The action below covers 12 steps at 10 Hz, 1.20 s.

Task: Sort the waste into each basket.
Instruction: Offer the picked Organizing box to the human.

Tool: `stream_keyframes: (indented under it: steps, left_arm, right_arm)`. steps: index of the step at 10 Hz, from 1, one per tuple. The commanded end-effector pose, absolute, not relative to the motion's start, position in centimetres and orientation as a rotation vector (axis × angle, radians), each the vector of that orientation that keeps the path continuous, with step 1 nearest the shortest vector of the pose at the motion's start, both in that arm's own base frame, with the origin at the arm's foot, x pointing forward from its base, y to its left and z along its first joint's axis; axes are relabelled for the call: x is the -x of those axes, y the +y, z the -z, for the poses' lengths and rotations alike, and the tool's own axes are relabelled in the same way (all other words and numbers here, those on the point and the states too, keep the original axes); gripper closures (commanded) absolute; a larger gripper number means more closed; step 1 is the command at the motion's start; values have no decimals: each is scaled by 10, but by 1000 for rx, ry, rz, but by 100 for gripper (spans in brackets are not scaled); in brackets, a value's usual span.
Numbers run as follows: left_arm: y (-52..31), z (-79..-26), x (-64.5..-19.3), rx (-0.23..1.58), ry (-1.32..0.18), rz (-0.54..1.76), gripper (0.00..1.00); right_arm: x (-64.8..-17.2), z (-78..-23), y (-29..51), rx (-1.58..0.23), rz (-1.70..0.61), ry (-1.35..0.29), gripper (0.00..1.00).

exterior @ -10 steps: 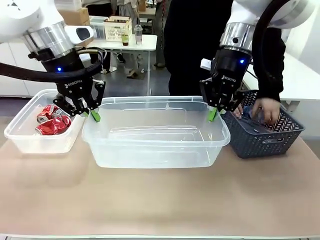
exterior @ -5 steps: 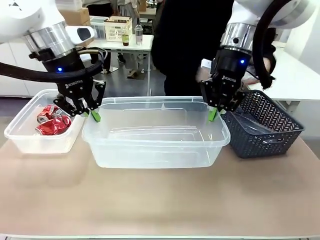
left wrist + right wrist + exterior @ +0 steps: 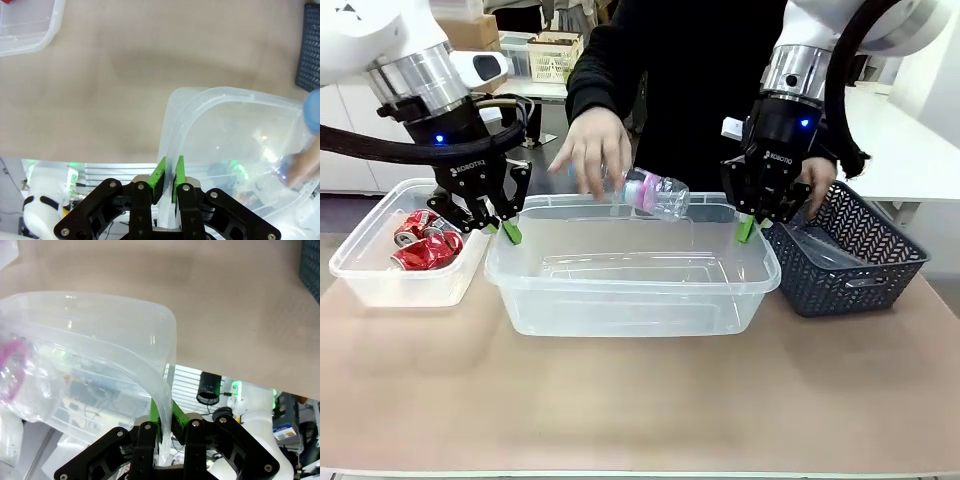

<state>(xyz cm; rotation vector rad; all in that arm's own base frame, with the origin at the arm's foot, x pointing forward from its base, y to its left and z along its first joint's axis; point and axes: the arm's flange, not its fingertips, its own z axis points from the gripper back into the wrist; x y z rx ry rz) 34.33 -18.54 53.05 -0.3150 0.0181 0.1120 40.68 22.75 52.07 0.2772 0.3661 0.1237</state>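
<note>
Front view: at centre, a large clear tub [image 3: 630, 300] hung empty in the air. The left claw [image 3: 506, 228] pinched its left rim and the right claw [image 3: 748, 226] its right rim. At upper centre, a person's hand [image 3: 590, 160] held a clear plastic bottle [image 3: 658, 192] with a pink label just above the tub. At left, a small clear tub [image 3: 380, 285] held crushed red cans [image 3: 425, 248].

Left wrist view: at bottom centre, green pads [image 3: 161, 172] clamped the tub's rim.

Right wrist view: the grip was the same, and the bottle showed through the wall at left.

The cans seemed sorted, while the bottles had barely begun.
</note>
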Motion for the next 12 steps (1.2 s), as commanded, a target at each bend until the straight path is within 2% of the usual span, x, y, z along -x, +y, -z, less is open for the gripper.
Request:
stream_keyframes:
  steps: [1, 12]
  left_arm:
    - [-180, -532, -344, 329, 9, -158, 99]
    - [-180, -532, -344, 329, 9, -158, 99]
  right_arm:
    - [-407, -524, 225, -287, -133, 370, 100]
    - [-407, -524, 225, -287, -133, 370, 100]
